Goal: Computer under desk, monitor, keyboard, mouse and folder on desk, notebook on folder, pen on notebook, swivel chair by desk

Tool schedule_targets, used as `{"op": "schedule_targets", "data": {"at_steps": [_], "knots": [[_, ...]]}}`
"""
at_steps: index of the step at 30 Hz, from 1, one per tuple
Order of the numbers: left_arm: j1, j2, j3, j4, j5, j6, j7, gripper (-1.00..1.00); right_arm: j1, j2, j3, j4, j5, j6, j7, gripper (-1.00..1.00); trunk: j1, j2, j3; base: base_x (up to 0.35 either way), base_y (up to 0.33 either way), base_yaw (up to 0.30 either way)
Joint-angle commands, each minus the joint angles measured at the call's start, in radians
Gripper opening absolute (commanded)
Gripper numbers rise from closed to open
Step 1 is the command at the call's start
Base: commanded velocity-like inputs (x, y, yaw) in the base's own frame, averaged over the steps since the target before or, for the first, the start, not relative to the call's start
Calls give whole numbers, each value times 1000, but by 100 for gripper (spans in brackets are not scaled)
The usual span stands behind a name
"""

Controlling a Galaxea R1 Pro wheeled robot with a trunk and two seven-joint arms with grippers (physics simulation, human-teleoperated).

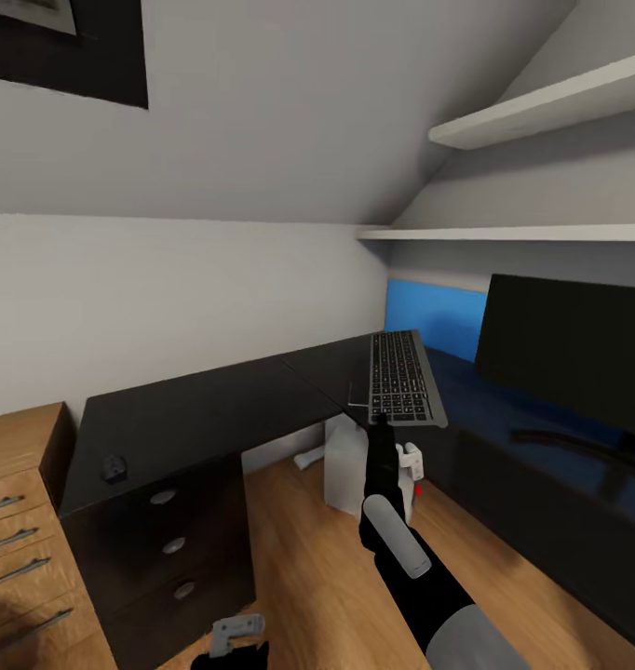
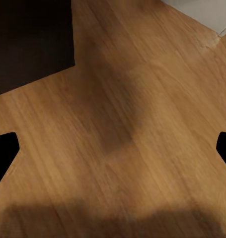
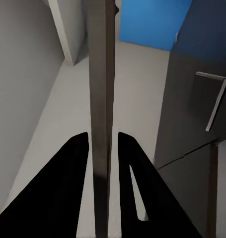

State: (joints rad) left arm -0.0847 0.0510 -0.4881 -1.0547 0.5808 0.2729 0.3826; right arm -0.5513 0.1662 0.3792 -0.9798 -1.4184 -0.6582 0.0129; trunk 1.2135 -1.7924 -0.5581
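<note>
1. Right gripper (image 1: 381,421) reaches forward from the robot, its black fingers clamped on the near edge of the keyboard (image 1: 403,377). In the right wrist view the keyboard (image 3: 102,99) shows edge-on, a thin grey slab running between the two black fingers (image 3: 68,188), which press on either side of it.
2. The keyboard is tilted, its near end raised, held above the inner corner of the desk (image 1: 206,409); whether its far end touches the desktop cannot be told.
3. The monitor (image 1: 569,358) stands on the right wing of the desk, its curved stand (image 1: 587,445) on the desktop. The keyboard lies just to its left.
4. The mouse (image 1: 114,466) sits on the left wing of the desk, near the front left corner, well apart from the keyboard.
5. The computer (image 1: 347,470), a pale box, stands on the wooden floor (image 1: 299,558) under the desk corner, partly hidden by the right arm.
6. Three drawers with round silver knobs (image 1: 173,545) face the robot below the mouse. A light wooden cabinet (image 1: 24,549) stands just beside the desk's left end.
7. A blue wall panel (image 1: 434,314) shows behind the keyboard; two white shelves (image 1: 541,112) hang above the monitor.
8. Left gripper (image 1: 236,633) hangs low at the picture's bottom edge. In the left wrist view its finger tips (image 2: 3,153) stand wide apart over bare floor, holding nothing.
</note>
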Motion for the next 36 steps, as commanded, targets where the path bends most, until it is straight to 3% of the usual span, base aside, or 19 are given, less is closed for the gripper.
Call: {"op": "schedule_targets", "data": {"at_steps": [1,5,10,15,18,24,36], "knots": [[-1,13,-3,14,10,-9,9,100,-1,0,3,0,-6,-6,4,-100,-1,-1,0,-287,-2,50],[-1,46,-3,119,13,-126,11,100,-1,-1,3,0,-5,-6,4,-100,-1,-1,1,-246,-1,19],[-1,53,-3,271,14,-269,10,100,-1,-1,2,-2,-5,-6,5,-100,-1,-1,1,-87,0,3],[-1,55,-2,332,15,-342,9,100,-1,-1,3,-2,-3,-6,5,-100,-1,-1,5,-10,0,82],[-1,55,-1,382,14,-365,10,100,-1,-1,3,-2,-2,-6,6,-100,-1,-1,8,-2,0,148],[-1,54,-1,394,13,-368,10,100,-1,-1,8,-1,-3,-5,7,-100,-1,-1,15,0,0,183],[-1,49,-1,428,12,-368,9,100,-1,-1,69,0,-4,3,5,-100,-1,-1,28,0,-142,194]]}}
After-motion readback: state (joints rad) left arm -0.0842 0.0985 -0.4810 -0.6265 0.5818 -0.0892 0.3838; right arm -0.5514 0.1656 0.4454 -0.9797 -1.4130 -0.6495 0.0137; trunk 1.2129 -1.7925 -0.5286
